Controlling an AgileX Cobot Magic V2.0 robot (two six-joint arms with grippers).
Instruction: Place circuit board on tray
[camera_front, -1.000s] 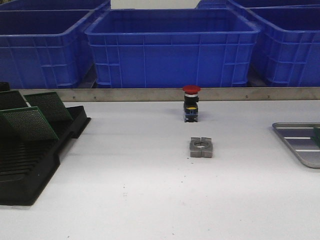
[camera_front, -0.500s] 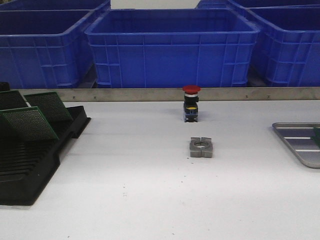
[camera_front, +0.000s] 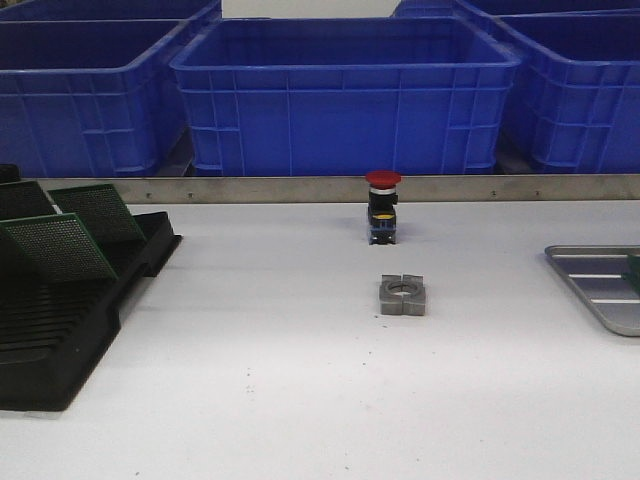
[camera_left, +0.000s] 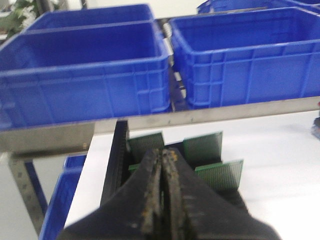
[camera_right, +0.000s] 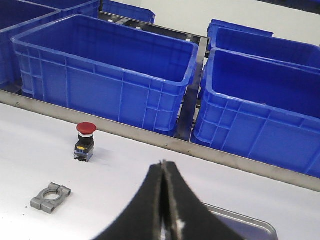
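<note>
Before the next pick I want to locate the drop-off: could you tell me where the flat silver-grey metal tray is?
In the front view the flat silver-grey metal tray lies at the table's right edge, partly out of frame, right of the grey metal clamp block.

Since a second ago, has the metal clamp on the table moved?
No. The clamp sits in the same spot, directly in front of the red button, as before.
</note>
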